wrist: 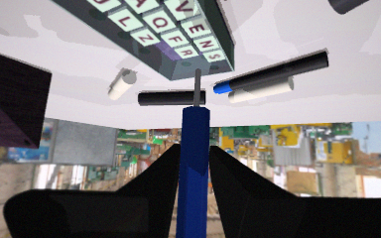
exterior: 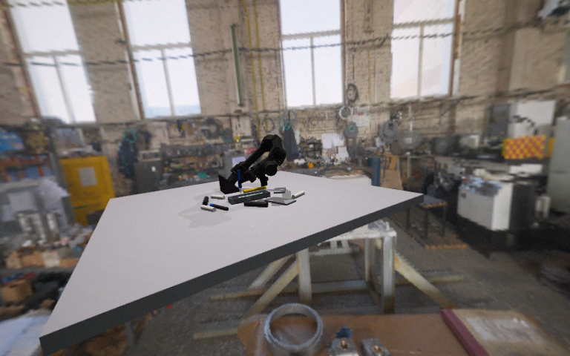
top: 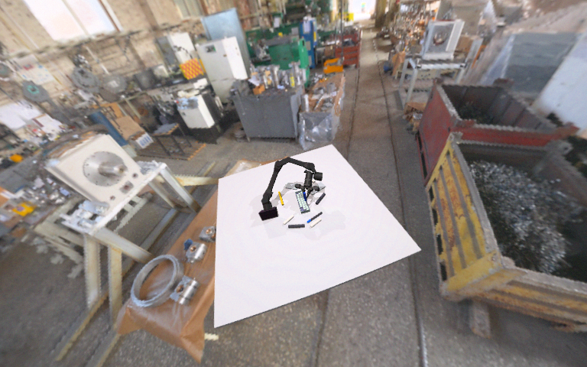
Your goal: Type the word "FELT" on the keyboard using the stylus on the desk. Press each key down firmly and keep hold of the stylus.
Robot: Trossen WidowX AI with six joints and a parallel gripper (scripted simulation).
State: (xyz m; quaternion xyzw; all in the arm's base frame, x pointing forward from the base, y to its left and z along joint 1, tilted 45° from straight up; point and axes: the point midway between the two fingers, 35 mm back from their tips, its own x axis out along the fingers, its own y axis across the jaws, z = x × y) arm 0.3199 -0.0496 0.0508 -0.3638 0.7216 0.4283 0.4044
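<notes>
My gripper (top: 306,189) (wrist: 194,151) is shut on the blue stylus (top: 304,196) (exterior: 239,176) (wrist: 194,134), whose thin grey tip points away from the fingers. The dark keyboard (top: 301,203) (exterior: 249,197) (wrist: 159,22) has pale keys with dark letters; V, E, N, S, F, R, L and Z can be read in the wrist view. There the tip overlaps the keyboard's end border, just beyond the R and S keys. A purple patch (wrist: 169,50) lies between the Z and R keys. Whether the tip touches anything cannot be told. L is farther up the row from Z.
A yellow marker (top: 281,198) (exterior: 254,189) lies beside the keyboard. Black markers (top: 320,198) (wrist: 169,97), a blue-ended black marker (top: 314,217) (wrist: 278,70) and white sticks (top: 315,222) (wrist: 121,83) lie around it. Grey flat pieces (exterior: 280,201) lie near its far end. The arm's base (top: 268,213) stands to one side.
</notes>
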